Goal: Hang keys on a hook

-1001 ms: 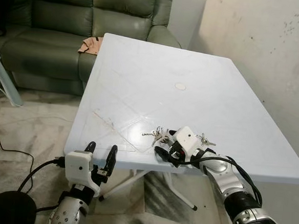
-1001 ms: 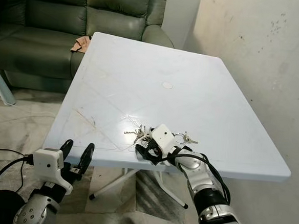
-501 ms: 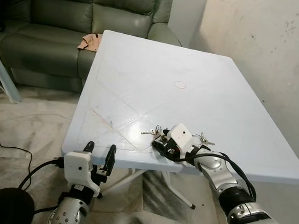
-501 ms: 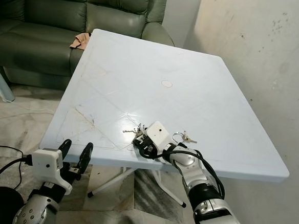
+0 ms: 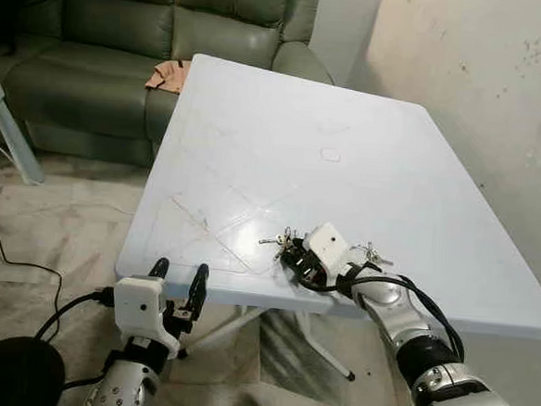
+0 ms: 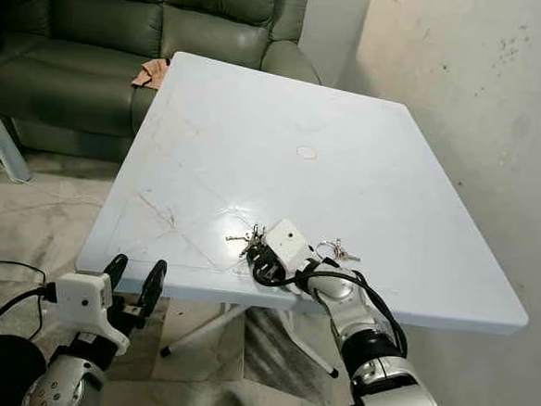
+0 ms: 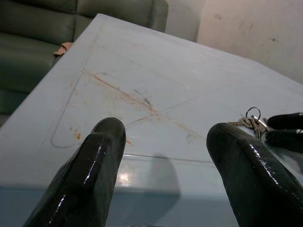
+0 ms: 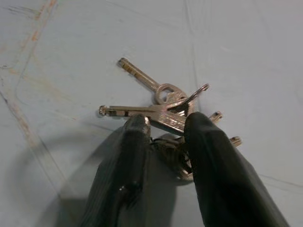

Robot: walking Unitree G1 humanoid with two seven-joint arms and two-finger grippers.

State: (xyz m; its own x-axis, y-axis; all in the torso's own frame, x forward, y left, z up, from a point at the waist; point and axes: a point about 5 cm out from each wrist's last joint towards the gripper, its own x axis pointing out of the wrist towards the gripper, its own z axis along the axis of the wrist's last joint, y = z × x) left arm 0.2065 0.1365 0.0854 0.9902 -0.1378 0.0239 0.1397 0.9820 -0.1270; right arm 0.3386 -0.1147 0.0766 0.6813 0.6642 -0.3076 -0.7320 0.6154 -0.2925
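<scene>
White plastic table [image 5: 256, 146] stands before a green sofa [image 5: 97, 24]. On its near edge lies the bunch of silver metal keys [image 8: 163, 106]. The right gripper [image 8: 163, 130] has its two fingers on both sides of the bunch, nearly pinching it. To grip well, I think it should close around the ring, not the loose blades. The left gripper [image 7: 165, 156] waits with fingers spread, just off the table edge.

White table [image 5: 255, 155] bears keys [image 5: 282, 244] near front edge.

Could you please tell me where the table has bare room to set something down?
The white table is bare from the sofa-side edge to its middle. It is crowded near the front edge, around the right gripper and two key bunches.
</scene>
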